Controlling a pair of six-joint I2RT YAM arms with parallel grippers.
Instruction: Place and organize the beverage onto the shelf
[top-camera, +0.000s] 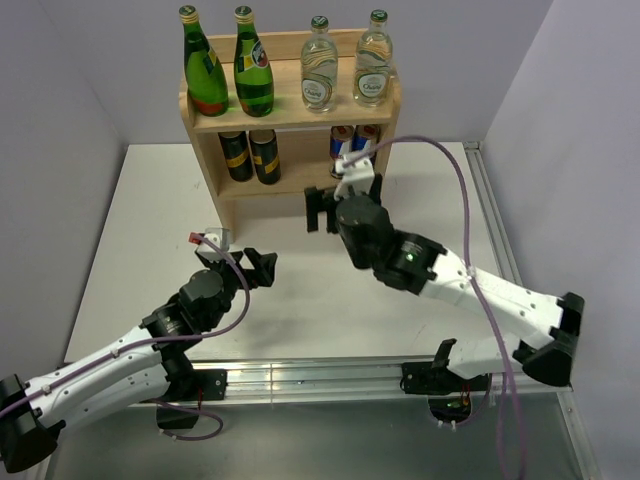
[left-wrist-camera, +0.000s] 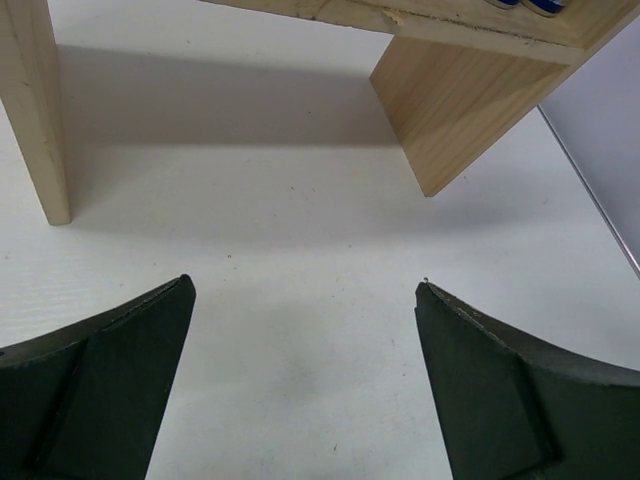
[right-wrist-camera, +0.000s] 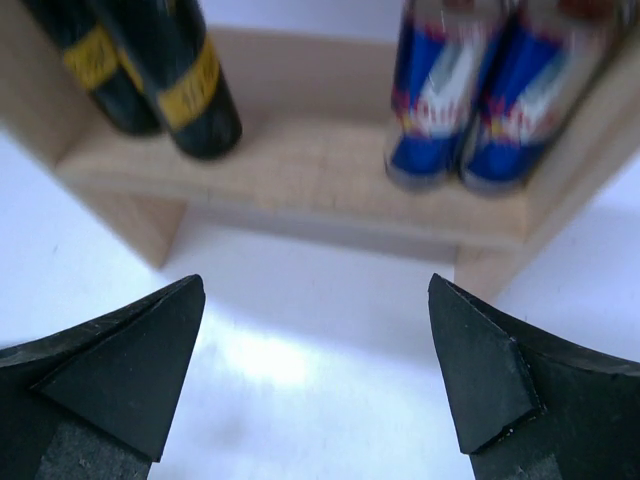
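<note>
The light-wood shelf (top-camera: 290, 112) stands at the back of the table. Its top board holds two green bottles (top-camera: 205, 65) on the left and two clear bottles (top-camera: 320, 68) on the right. Its lower tier holds two dark cans (top-camera: 250, 155) on the left and two blue cans (top-camera: 352, 142) on the right. My right gripper (top-camera: 340, 205) is open and empty just in front of the lower tier. Its wrist view shows the dark cans (right-wrist-camera: 190, 90), the blue cans (right-wrist-camera: 480, 100) and the gripper (right-wrist-camera: 316, 280). My left gripper (top-camera: 240, 262) is open and empty over the table, farther from the shelf; it also shows in its wrist view (left-wrist-camera: 305, 283).
The shelf's side panels (left-wrist-camera: 450, 110) rest on the white table (top-camera: 300, 290). A metal rail (top-camera: 320, 378) runs along the near edge, and another strip along the right edge (top-camera: 495, 220). Grey walls enclose the back and sides. A purple cable (top-camera: 455, 190) loops over the right arm.
</note>
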